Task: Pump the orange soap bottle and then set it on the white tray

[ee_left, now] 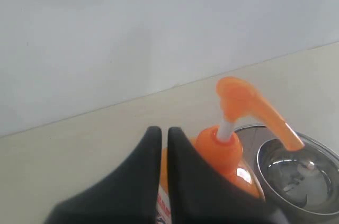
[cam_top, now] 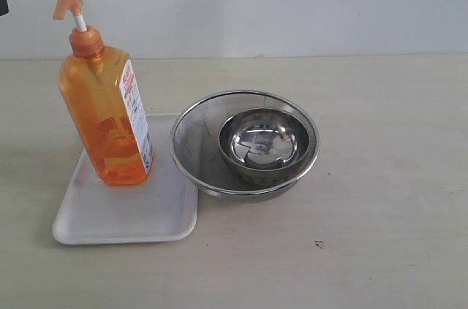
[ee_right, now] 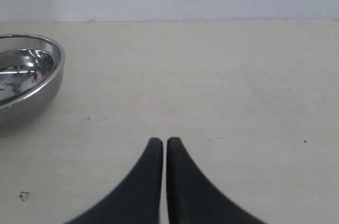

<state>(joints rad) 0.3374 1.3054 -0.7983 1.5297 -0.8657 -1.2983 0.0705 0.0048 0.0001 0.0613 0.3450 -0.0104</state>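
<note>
One bottle stands upright on tray, toward its far left part, pump head up. Nested bowls sit just beside tray's right edge. L gripper hangs well off to bottle's left, fingers pressed together, empty. R gripper likewise closed & empty, over bare table.
</note>
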